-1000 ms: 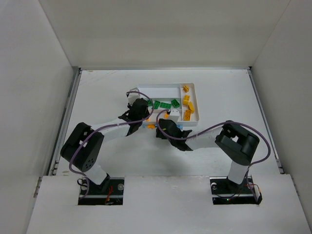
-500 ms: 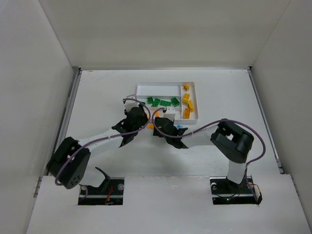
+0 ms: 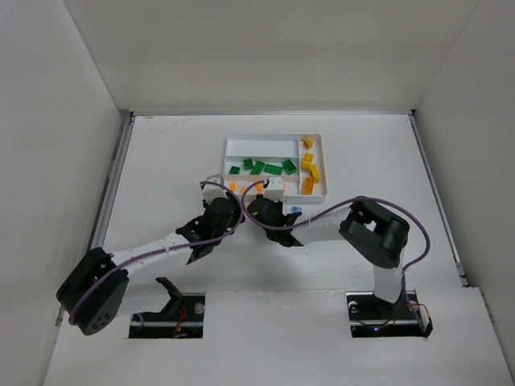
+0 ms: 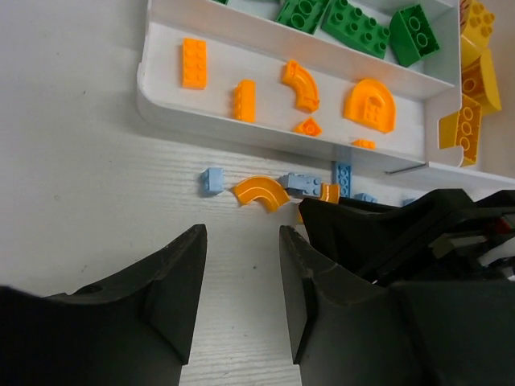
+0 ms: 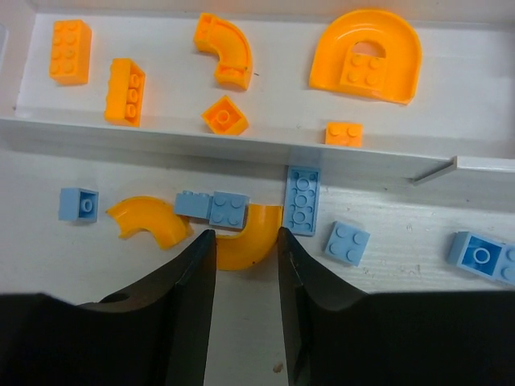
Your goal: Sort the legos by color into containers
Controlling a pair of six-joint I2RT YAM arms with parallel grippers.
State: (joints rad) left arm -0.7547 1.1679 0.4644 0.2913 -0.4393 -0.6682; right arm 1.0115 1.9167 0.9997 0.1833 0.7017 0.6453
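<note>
Worktop (image 3: 161,161): white; carries the tray (image 3: 265,138), with loose legos just outside its near wall.

Tray: the orange slot (image 5: 278,88) is directly ahead of both end effectors and holds several orange pieces. Green bricks (image 3: 261,167) are one slot beyond. Yellow bricks (image 3: 310,166) are in the crosswise end slot, off to the right.

Right end effector (image 5: 244,249): low over the worktop, fingers parted to about the width of an orange curved piece (image 5: 251,233) lying between the tips. Gripping or merely flanking it: cannot tell.

Left end effector (image 4: 241,241): spread, nothing between the fingers. A second orange curve (image 4: 260,192) lies just ahead of it.

Light blue bricks (image 5: 213,207): they touch the curved piece on its left and right; others are scattered further out on both sides.

Step, as judged: picking loose orange off the worktop; light blue not yet sorted.

Next move calls for a firm closure on the curve, a straight lift clear of the blue neighbours, a short carry forward over the near wall, and release in the orange slot. The curved flank may twist in the pinch.
</note>
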